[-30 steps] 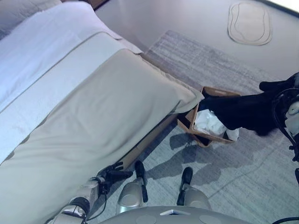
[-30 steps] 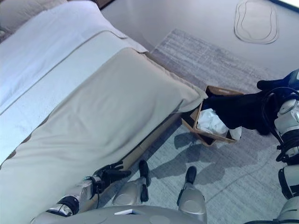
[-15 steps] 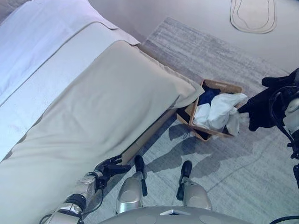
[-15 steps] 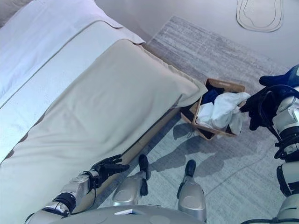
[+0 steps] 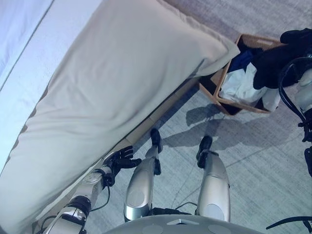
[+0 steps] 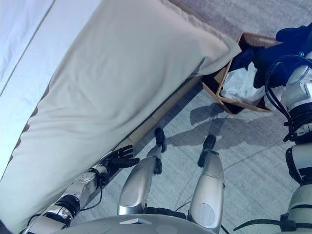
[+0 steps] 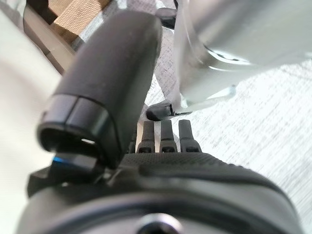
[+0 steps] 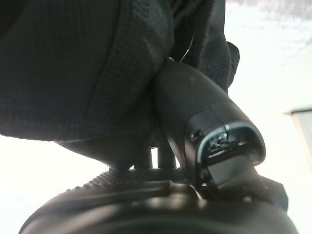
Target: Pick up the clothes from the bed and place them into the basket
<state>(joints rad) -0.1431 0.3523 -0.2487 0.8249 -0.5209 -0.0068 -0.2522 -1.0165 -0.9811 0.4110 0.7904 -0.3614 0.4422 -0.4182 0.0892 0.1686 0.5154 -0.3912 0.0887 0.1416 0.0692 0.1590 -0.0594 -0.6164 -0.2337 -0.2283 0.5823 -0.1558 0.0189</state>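
**Dark garment held over the basket, release still to come**

On the left lies the wide bed under its beige quilted cover [image 5: 117, 73], with a white sheet showing at the far left edge; no loose clothes are visible on the part of it in view. Low beside the bed frame hangs the left hand [image 5: 120, 160], idle, its dark fingers straight and spread, holding nothing; its wrist view shows the same relaxed row of fingers above the grey carpet [image 5: 253, 161].

Further right, at the foot corner of the bed, the rectangular brown woven basket [image 5: 233, 104] stands on the carpet, already holding a white crumpled garment [image 5: 239, 87] and a blue piece of cloth [image 5: 242, 61]. At the right edge the right hand [image 8: 204, 122] has its thumb pinched against a black knitted garment [image 5: 273, 61], which hangs just above the basket's far side.

The step in hand appears to be the placing. The next move likely calls for lowering the cloth inside the rim and loosening the fingers, so that none drapes outside.
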